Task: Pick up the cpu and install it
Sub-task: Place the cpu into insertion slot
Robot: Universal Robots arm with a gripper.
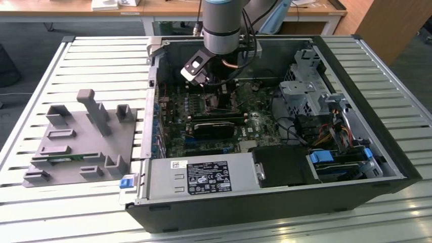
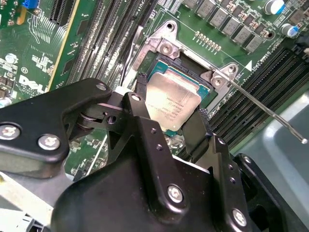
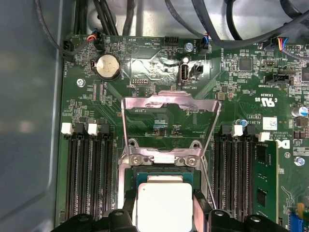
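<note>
at 11 o'clock of the case in the exterior view, the gripper clamps the cpu by its edges, likely keeping it level over the open socket.

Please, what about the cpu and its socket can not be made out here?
Whether the cpu is seated in the socket: in the second wrist view the pincer covers two sides.
Part of the cpu, first wrist view: cut off by the picture's edge.
The cpu, exterior view: too small and dark under the arm to pick out.
</note>
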